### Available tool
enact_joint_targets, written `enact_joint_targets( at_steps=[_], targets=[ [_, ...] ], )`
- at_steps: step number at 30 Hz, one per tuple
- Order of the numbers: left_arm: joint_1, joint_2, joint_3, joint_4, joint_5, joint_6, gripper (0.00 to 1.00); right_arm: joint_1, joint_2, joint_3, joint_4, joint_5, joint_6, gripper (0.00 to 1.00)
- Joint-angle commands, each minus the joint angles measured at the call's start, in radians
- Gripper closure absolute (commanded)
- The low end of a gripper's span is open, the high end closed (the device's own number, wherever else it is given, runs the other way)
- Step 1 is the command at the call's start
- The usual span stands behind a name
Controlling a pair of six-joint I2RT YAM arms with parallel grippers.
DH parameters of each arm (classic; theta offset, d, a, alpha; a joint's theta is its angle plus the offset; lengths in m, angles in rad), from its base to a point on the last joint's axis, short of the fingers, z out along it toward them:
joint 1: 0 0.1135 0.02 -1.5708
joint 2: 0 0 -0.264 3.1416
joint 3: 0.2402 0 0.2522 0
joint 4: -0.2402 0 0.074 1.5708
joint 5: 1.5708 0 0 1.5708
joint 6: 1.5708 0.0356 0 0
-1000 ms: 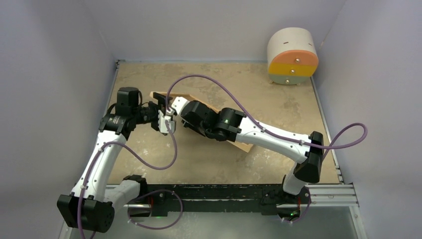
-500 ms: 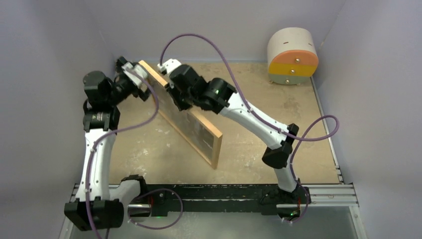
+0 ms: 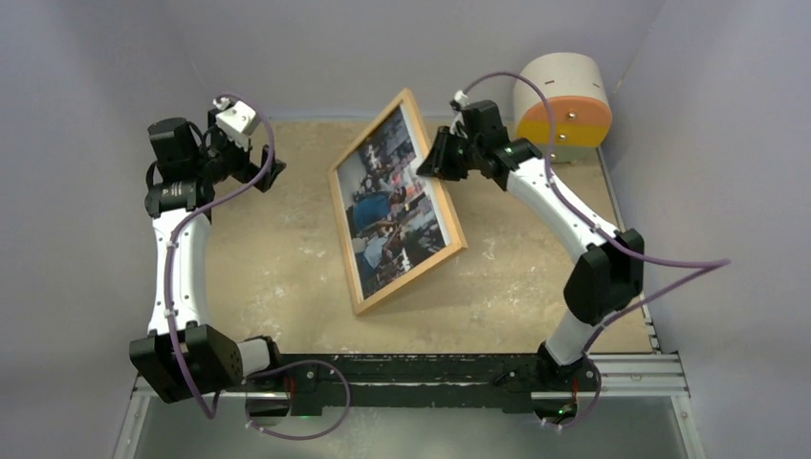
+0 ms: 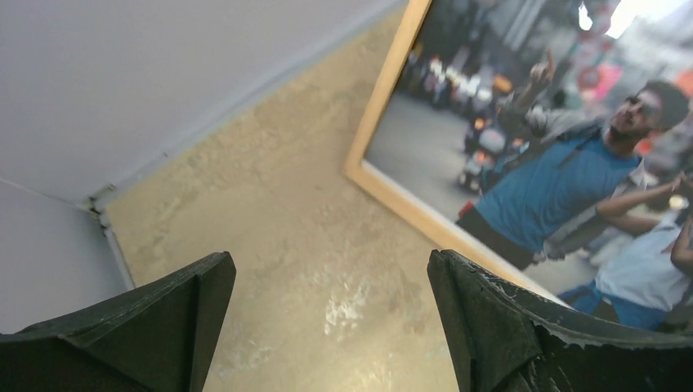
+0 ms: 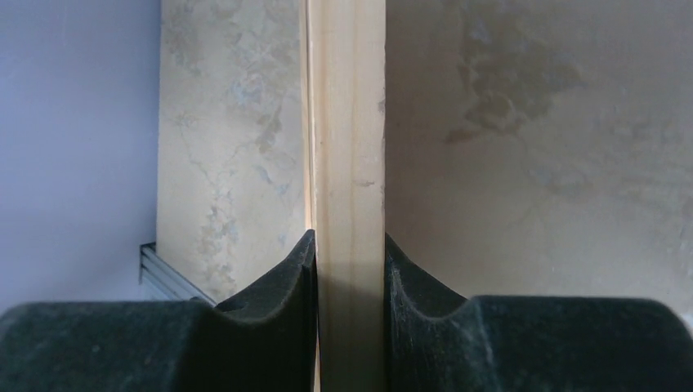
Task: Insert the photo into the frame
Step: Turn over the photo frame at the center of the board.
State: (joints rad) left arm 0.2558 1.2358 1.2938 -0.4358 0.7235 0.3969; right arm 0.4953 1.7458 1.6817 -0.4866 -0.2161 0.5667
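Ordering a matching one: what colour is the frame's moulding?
Pale natural wood; the frame shows best in the right wrist view.

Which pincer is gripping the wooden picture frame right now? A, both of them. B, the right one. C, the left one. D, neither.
B: the right pincer is shut on the wooden edge of the frame, while the left pincer is open and apart from it.
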Motion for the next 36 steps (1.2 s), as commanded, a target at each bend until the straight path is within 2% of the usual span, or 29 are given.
enact_joint_targets(
  at_steps=[1,3,11,15,22,25,29,33,36],
  targets=[
    [0.005,0.066,-0.022,-0.181,0.032,0.164,0.04,-0.076,-0.135,-0.291,0.215,-0.112,0.076,1.00],
    [0.006,0.096,-0.040,-0.222,0.027,0.220,0.03,-0.109,-0.166,-0.411,0.310,-0.168,0.084,1.00],
    [0.007,0.157,-0.137,-0.205,-0.042,0.275,0.02,-0.185,-0.210,-0.729,0.472,-0.152,0.044,1.00],
    [0.007,0.138,-0.228,-0.108,-0.041,0.223,0.02,-0.188,-0.197,-0.811,0.496,-0.099,0.022,1.00],
    [0.007,0.103,-0.375,0.060,-0.006,0.128,0.01,-0.204,-0.142,-0.881,0.608,-0.105,0.001,0.88],
    [0.006,0.113,-0.400,0.071,0.003,0.136,0.01,-0.208,-0.112,-0.900,0.648,-0.127,-0.011,0.81],
    [0.006,0.128,-0.435,0.085,0.007,0.155,0.01,-0.219,-0.093,-0.942,0.713,-0.166,-0.015,0.65],
    [0.007,0.143,-0.461,0.108,0.004,0.167,0.00,-0.253,-0.091,-0.975,0.761,-0.207,0.007,0.57],
    [0.007,0.151,-0.473,0.121,0.013,0.164,0.00,-0.281,-0.087,-0.988,0.785,-0.236,0.024,0.39]
  ],
)
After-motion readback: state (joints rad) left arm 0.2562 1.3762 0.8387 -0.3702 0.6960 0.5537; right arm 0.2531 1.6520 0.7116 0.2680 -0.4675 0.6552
